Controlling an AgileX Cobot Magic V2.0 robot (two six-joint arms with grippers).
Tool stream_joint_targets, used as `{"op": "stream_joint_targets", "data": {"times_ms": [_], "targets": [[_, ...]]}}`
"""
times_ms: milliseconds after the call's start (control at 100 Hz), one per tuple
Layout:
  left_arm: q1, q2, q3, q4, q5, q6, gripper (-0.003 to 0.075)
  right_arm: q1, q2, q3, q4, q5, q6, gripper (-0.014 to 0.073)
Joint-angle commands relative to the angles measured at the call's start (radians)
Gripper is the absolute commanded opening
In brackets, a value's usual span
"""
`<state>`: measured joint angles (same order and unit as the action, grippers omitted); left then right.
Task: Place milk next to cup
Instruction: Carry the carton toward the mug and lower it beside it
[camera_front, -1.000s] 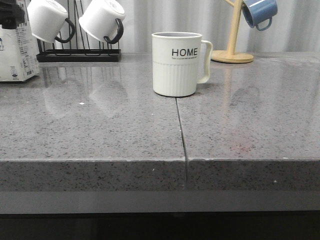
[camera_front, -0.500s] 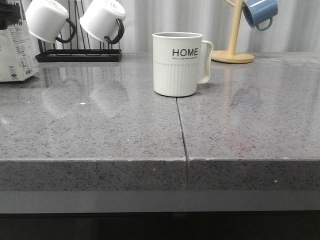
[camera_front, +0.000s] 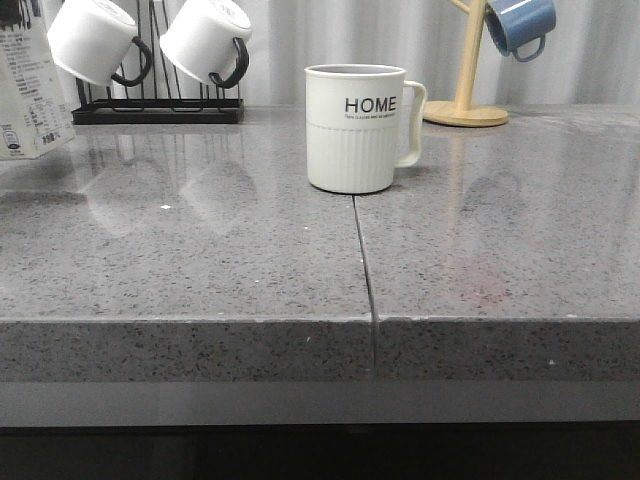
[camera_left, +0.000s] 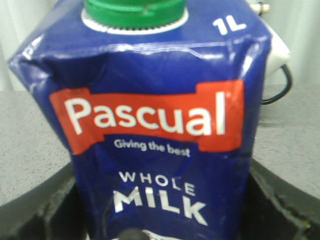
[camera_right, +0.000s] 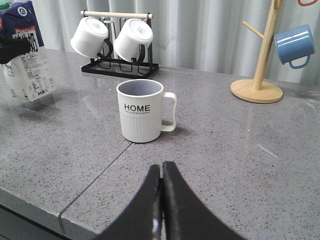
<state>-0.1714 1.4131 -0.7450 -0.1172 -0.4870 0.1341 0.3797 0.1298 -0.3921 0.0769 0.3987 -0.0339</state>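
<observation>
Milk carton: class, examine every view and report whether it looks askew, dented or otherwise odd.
The milk carton is tilted and lifted off the counter, held in the left gripper. Its blue top panel looks creased. No spill shows.

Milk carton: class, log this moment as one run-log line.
milk carton: lifted, tilted, in left claw | cup: upright, mid-counter | right claw: shut, empty

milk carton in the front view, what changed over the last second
The milk carton has lifted off the counter: its bottom edge sat lower a second ago, and now it hangs tilted in the left gripper, as the right wrist view also shows. The HOME cup, the hanging mugs and the right gripper with shut fingers show no change.
</observation>
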Motion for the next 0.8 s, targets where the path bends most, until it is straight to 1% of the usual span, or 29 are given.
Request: {"op": "stream_joint_targets", "data": {"times_ms": [0,60,210,340,450,610,790], "targets": [[-0.049,-0.072,-0.006,-0.065,-0.084,0.077,0.0262,-0.002,0.011,-0.028,-0.007,-0.074,-0.003,-0.0036],[-0.078,-0.078,-0.003,-0.088,-0.086,0.102,0.0262,-0.002,0.011,-0.028,-0.007,-0.074,-0.003,-0.0036],[-0.16,-0.072,-0.003,-0.121,-0.103,0.11,0.0262,-0.002,0.011,-0.028,-0.007,-0.074,-0.003,-0.0036],[-0.242,-0.053,-0.011,-0.2,-0.167,0.21,0.0262,-0.002,0.011,-0.028,-0.007,-0.074,-0.003,-0.0036],[-0.295,-0.013,-0.05,-0.232,-0.185,0.228,0.0262,-0.002,0.011,-0.028,-0.007,-0.074,-0.003,-0.0036],[-0.36,0.063,-0.124,-0.236,-0.187,0.233,0.0262,-0.002,0.011,-0.028,-0.007,-0.074,-0.003,-0.0036],[-0.415,0.145,-0.199,-0.269,-0.192,0.255,0.0262,-0.002,0.011,-0.028,-0.007,-0.074,-0.003,-0.0036]]}}
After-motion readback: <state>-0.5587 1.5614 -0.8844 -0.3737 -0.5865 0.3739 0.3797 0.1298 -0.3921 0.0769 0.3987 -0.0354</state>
